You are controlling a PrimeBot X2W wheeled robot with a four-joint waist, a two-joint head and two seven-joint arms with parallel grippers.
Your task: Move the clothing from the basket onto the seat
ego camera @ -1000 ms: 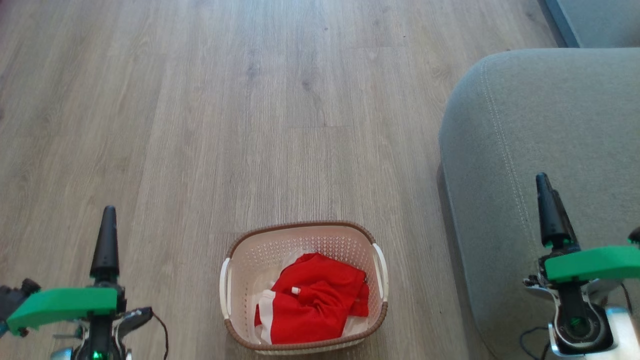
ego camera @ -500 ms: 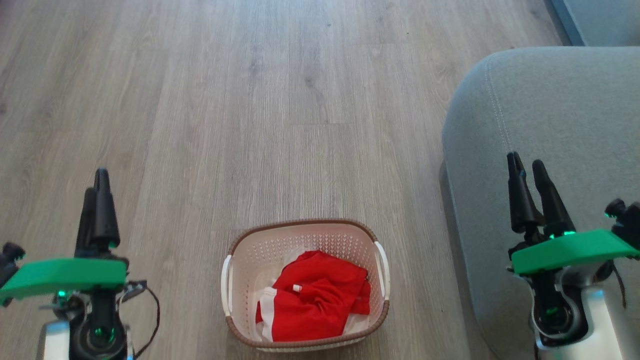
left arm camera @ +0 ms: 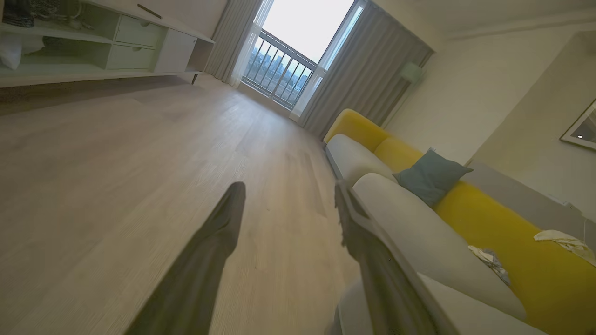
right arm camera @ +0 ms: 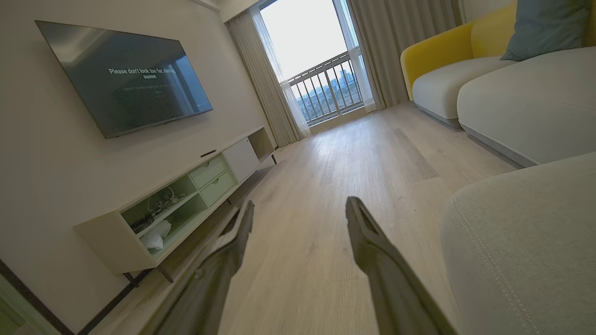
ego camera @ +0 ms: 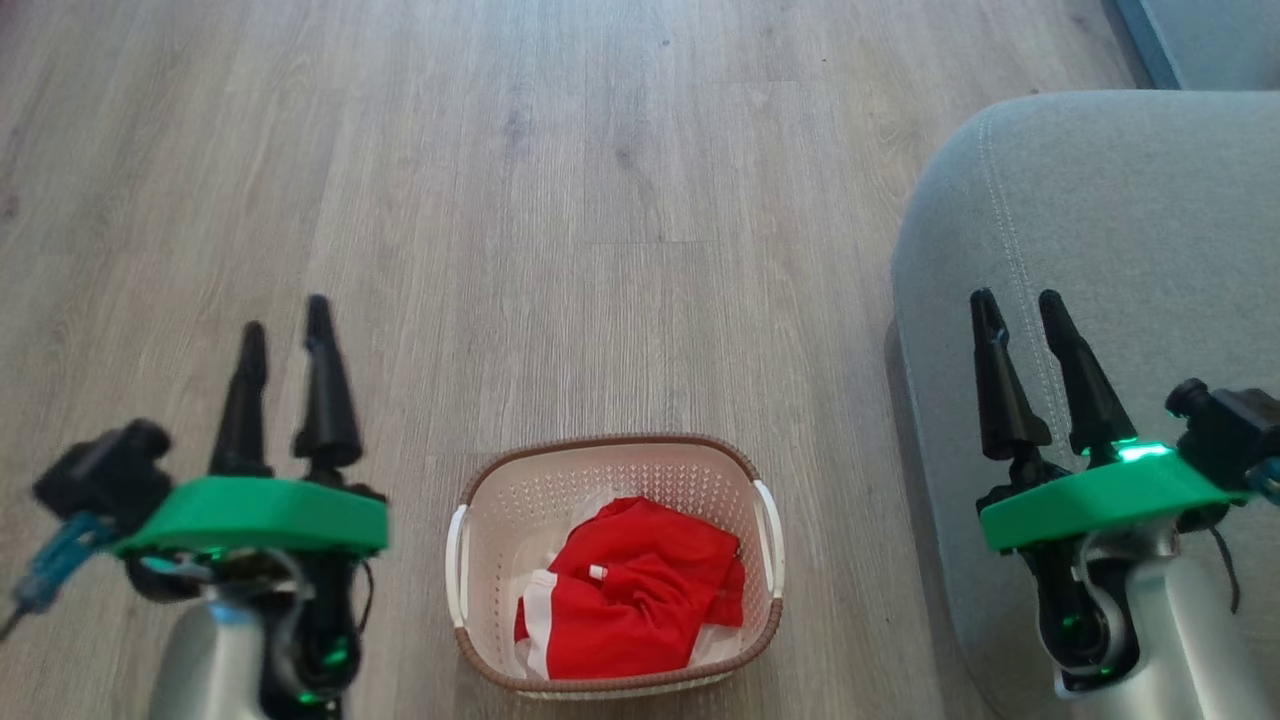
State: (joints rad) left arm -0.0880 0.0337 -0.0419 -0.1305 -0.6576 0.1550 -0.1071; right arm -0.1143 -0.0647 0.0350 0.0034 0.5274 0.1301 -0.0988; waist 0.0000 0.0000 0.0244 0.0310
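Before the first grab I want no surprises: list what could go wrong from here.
1. The clothing lies bunched in one heap in the basket; one pinch may lift only part, and the rest could slip out onto the floor.
2. The basket stands loose on the floor and looks light; snagged fabric could drag or tip it.
3. The seat is off to the right, so the carry crosses bare floor, where trailing fabric may drop.
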